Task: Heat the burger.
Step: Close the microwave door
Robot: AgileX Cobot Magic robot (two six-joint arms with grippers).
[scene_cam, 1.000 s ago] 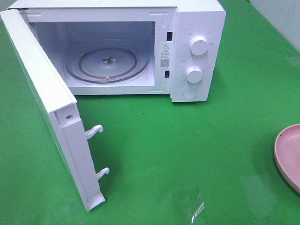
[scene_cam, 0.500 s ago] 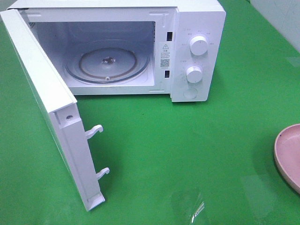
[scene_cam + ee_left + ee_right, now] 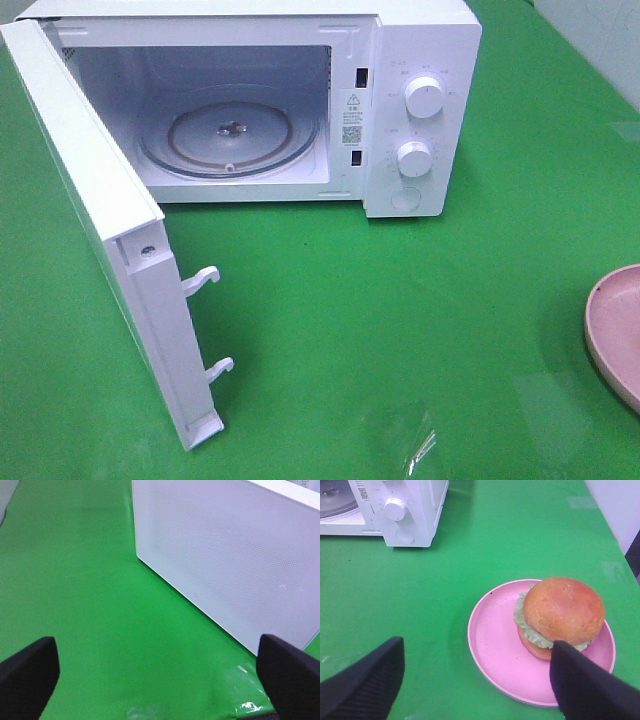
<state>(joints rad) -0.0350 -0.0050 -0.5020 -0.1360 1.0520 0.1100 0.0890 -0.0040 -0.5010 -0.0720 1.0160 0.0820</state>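
The microwave [image 3: 240, 110] door [image 3: 110, 250] stands wide, ready for loading. The burger [image 3: 560, 617] sits on the plate [image 3: 495, 645] at the worktop's [image 3: 400, 330] four o'clock (right hand [image 3: 475, 680] spread above it, nothing held). Left hand [image 3: 160, 672] spread, idle.

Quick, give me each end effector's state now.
Left end effector: open, holding nothing.
Right end effector: open, holding nothing, above the plate beside the burger.

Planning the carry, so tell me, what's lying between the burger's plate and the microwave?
Nothing: in the right wrist view only bare green table runs from the pink plate, which holds the burger, to the microwave.
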